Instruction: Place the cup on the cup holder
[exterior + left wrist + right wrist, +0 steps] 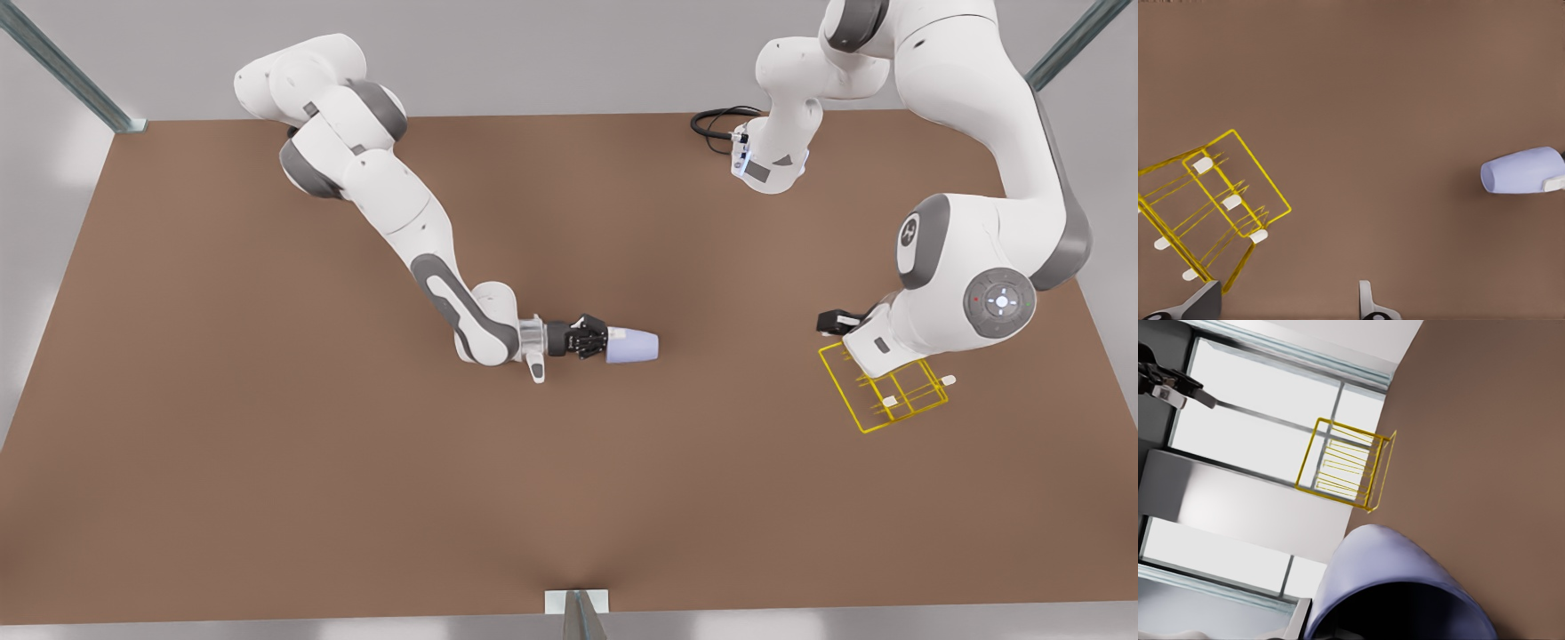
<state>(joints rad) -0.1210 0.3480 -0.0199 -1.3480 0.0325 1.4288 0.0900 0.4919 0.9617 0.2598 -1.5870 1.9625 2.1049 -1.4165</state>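
The lavender-blue cup [633, 346] is held on its side in the air above the table's middle, and my right gripper [594, 340] is shut on its wider, open end. The right wrist view looks over the cup [1395, 587] at close range toward the cup holder [1345, 463]. The yellow wire cup holder [889, 400] with white-tipped pegs stands at the front view's right. My left gripper [1286, 305] hangs open just beside the cup holder [1211, 207] with nothing between its fingers. Its hand [840, 324] sits over the rack's back corner. The cup [1521, 170] shows far off in the left wrist view.
The brown table [267, 444] spreads wide around both things. A black cable [716, 120] loops at the back by the arm's base. Metal frame posts stand at the back corners, and a bracket [576, 602] sits at the front edge.
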